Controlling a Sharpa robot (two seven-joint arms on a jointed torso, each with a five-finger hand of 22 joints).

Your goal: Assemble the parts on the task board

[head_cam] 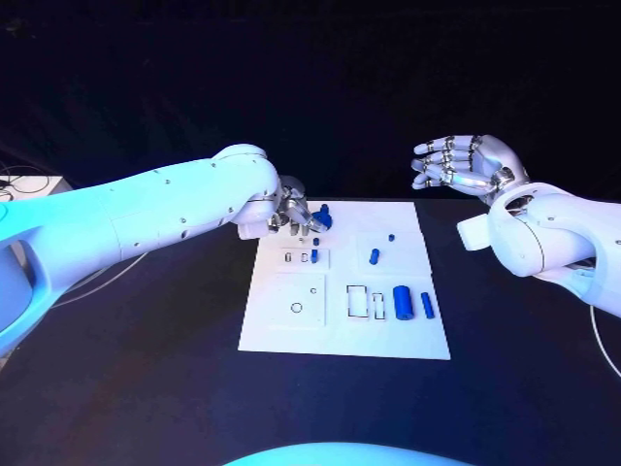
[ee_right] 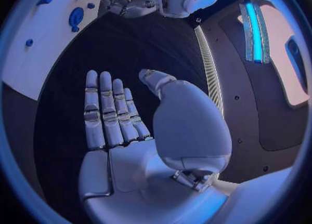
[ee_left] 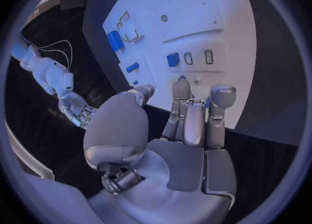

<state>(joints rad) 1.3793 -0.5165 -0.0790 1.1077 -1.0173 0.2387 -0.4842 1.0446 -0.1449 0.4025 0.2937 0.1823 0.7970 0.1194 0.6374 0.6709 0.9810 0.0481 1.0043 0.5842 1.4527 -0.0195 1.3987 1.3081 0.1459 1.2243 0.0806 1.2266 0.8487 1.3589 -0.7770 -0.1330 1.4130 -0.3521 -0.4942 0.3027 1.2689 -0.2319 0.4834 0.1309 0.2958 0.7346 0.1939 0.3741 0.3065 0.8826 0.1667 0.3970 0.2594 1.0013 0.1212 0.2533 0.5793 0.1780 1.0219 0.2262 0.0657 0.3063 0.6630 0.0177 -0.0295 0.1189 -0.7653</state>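
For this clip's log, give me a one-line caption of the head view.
Left hand reaches over the task board's far edge by a blue part; right hand raised, open.

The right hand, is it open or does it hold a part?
Open. The right hand shows a bare palm with straight fingers, nothing in it, and it hangs above the black table beside the board.

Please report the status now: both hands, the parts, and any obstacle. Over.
Left robot hand over far-left corner of task board, grip unclear. Right robot hand open, raised off board. Blue parts lying on board. No obstacle seen.
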